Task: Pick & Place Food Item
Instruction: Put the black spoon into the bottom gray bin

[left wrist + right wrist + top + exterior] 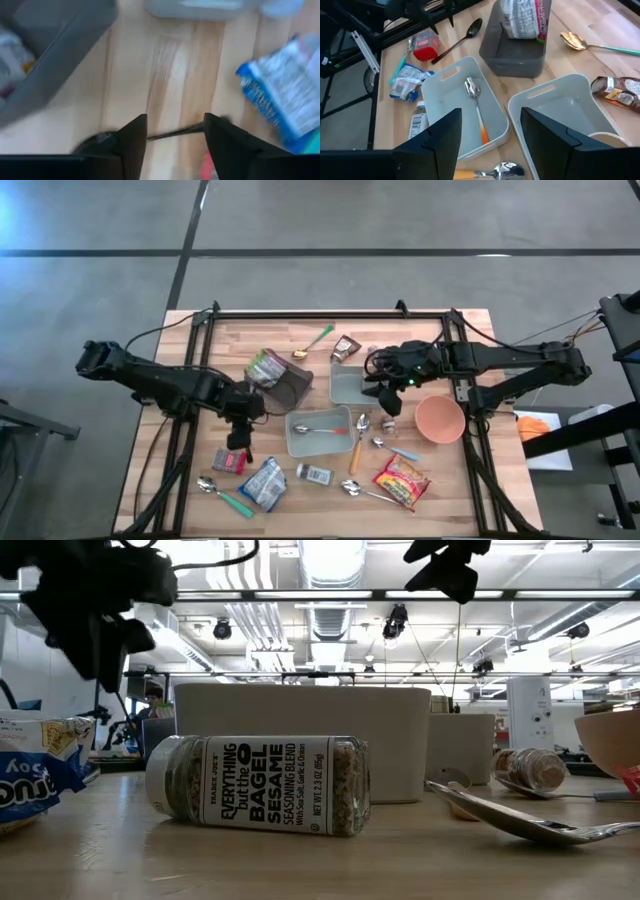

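Holding an orange-handled spoon [476,107]: white bin [440,90]

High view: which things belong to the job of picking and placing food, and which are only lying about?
Likely job: red packet, blue bag, noodle packet, seasoning jar, brown packet, dark bin; left gripper, open, near the red packet.
Lying about: gold spoon, pink bowl; right gripper waits beside the white bin.
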Action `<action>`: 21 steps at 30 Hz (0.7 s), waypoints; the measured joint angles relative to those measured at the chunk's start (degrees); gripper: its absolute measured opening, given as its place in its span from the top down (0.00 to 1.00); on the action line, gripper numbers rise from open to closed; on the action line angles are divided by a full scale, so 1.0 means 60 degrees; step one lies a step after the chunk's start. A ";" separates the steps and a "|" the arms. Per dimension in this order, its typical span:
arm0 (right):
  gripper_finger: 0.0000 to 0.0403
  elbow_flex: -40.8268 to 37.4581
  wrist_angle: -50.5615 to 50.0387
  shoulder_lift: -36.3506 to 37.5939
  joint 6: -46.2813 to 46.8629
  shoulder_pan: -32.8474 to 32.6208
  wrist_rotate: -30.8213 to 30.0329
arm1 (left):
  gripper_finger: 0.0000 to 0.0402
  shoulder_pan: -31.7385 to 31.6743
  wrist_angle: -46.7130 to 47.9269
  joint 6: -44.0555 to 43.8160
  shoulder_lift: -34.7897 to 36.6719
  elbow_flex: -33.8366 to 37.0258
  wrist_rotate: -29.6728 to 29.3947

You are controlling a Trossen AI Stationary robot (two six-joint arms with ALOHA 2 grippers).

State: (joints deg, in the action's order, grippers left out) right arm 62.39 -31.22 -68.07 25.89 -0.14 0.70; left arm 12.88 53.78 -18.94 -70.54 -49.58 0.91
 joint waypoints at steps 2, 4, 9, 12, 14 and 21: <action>0.50 0.0000 -0.0002 0.0000 0.0001 0.0007 -0.0006 | 0.56 0.0000 0.0091 0.0890 -0.0227 0.0011 0.0018; 0.50 0.0000 0.0000 0.0000 0.0004 0.0004 -0.0006 | 0.57 0.0000 0.0262 0.1281 -0.0472 0.0018 0.0058; 0.50 0.0000 0.0000 0.0007 0.0391 0.0000 -0.0015 | 0.58 -0.0217 0.1003 -0.2771 -0.1339 0.0018 0.0635; 0.50 0.0000 0.0004 0.0007 0.0604 -0.0011 -0.0046 | 0.58 -0.0353 0.1789 -0.7421 -0.1834 0.0029 0.1092; 0.50 0.0000 0.0004 0.0007 0.0619 -0.0014 -0.0046 | 0.58 -0.0279 0.1780 -0.8956 -0.2008 0.0029 0.1709; 0.50 0.0000 0.0015 0.0007 0.0612 -0.0015 -0.0115 | 0.58 -0.0098 0.0397 -1.1211 -0.2359 0.0026 0.1625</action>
State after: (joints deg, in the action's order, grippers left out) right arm 62.39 -31.14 -68.03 29.56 -0.23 0.01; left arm 12.29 56.16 -86.21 -84.70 -49.43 10.66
